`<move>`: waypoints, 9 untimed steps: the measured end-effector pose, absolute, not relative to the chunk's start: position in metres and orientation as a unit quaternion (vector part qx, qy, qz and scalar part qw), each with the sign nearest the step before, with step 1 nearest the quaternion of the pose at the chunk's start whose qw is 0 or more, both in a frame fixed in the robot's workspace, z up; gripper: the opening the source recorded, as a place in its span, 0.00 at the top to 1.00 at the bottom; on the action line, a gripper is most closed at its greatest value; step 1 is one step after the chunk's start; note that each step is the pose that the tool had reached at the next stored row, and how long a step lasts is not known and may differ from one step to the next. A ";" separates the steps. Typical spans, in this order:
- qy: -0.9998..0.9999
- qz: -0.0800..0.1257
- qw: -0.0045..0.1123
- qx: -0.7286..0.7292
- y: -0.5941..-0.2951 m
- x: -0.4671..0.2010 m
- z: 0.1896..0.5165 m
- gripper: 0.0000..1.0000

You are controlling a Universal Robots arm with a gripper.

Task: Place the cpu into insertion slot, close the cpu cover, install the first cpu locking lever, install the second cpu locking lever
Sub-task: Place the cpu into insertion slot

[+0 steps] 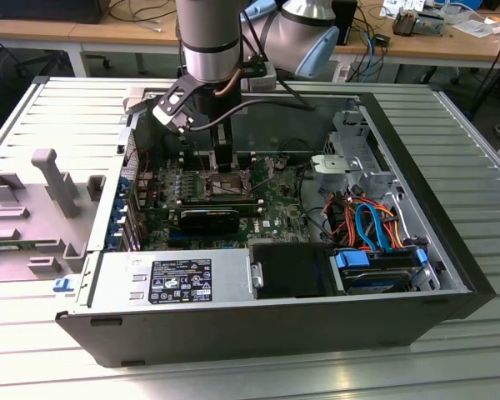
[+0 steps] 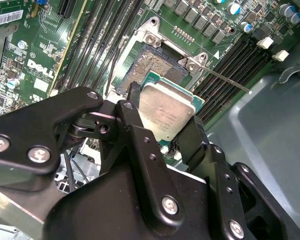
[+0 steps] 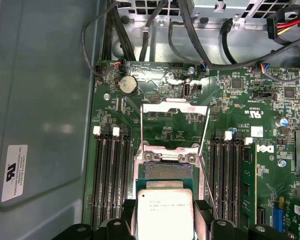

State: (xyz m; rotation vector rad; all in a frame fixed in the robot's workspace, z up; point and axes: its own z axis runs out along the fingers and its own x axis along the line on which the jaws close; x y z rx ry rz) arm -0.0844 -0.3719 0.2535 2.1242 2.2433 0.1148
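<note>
Jaws tight on the cpu (image 2: 166, 114) over the open insertion slot (image 2: 157, 62) inside the computer case (image 1: 233, 333).

The flat, square, silver-topped cpu (image 2: 165, 112) hovers over the dark, silver-rimmed insertion slot (image 2: 157, 62), whose thin silver cover frame (image 3: 175, 106) is flipped open.

Bright, even light filled the exterior view: the ribbed bench (image 1: 450, 350) shone pale while the computer case (image 1: 233, 333) held shadow inside. In the second wrist view the cpu (image 2: 166, 112) caught soft glare, and the black end effector (image 2: 162, 122) showed faint sheen.
</note>
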 end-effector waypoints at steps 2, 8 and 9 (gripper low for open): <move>0.725 0.037 0.025 0.687 -0.372 -0.084 0.253 0.45; 0.725 0.037 0.025 0.687 -0.372 -0.084 0.251 0.45; 0.725 0.037 0.025 0.687 -0.372 -0.084 0.251 0.45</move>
